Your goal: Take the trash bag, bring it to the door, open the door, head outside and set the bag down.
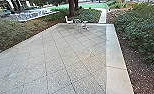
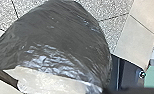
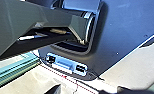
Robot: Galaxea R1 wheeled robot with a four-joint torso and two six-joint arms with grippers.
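Paving [image 1: 55, 60]: speckled grey, dark-lined diamond grid.
I log trash bag [image 2: 60, 32] dark grey, border [image 1: 115, 57] pale beige, shrubs [image 1: 140, 27] green, mulch [image 1: 143, 77] brown.

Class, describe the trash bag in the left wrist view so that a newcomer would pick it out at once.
Find the grey speckled paving, edged by a pale border. Between camera and paving bulges a large, dark grey plastic trash bag, hiding much of the paving. Its creased, glossy film sets it apart from the robot's stiff, dark plate beside it.
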